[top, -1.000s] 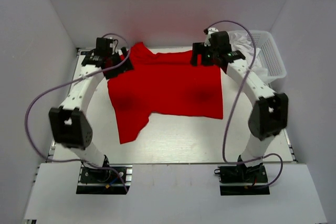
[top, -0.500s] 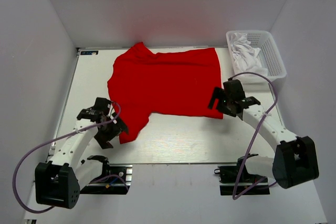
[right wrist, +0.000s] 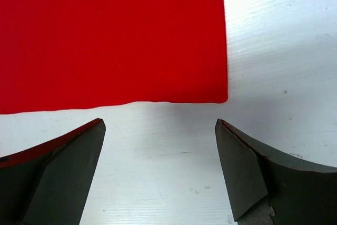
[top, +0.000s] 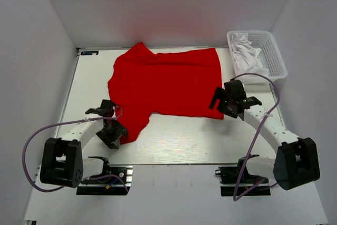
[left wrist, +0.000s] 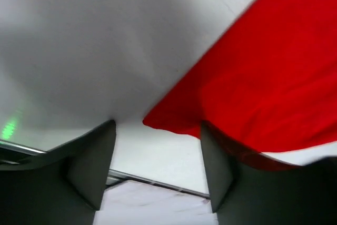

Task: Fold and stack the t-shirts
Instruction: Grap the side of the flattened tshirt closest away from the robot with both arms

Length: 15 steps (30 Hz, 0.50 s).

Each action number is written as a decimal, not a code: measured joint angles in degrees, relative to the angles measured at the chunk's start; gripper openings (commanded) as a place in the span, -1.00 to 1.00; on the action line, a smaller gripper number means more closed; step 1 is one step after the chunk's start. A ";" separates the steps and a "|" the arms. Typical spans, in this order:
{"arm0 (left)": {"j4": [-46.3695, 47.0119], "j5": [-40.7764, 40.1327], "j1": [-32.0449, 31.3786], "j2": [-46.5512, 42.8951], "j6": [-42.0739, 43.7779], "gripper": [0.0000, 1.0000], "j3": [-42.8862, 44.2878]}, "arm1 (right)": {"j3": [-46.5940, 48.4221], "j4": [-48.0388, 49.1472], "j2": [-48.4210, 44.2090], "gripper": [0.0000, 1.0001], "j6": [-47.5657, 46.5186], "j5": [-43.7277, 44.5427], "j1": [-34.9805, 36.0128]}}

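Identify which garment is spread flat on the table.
The red t-shirt, spread across the table; the white fabric is crumpled inside the basket at the far right.

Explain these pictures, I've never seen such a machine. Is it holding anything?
Two robot arms are bolted to a white table, each ending in a two-finger gripper. The wide picture comes from a camera overhead; the other two from cameras on the wrists, so the dark shapes are fingers. A red shirt lies spread out. A basket at the far right holds white cloth. The left gripper sits at the shirt's near left corner, the right gripper at its near right corner. Both are open; nothing is held.
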 measured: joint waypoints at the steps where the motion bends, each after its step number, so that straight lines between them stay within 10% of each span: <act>1: -0.02 -0.04 -0.02 0.68 -0.02 0.11 0.15 | 0.07 -0.20 0.00 0.81 0.00 0.28 0.00; 3: 0.13 0.11 0.02 1.29 -0.09 -0.68 0.09 | 0.07 -0.63 0.00 0.81 0.00 0.96 -0.04; 5: 1.46 1.22 0.02 1.20 -0.20 -1.00 -0.24 | 0.07 -1.20 0.04 0.81 0.13 1.40 -0.04; 15: 5.29 1.75 -0.07 2.36 2.36 -1.00 0.85 | -2.10 -1.66 2.73 0.81 1.27 2.40 -0.33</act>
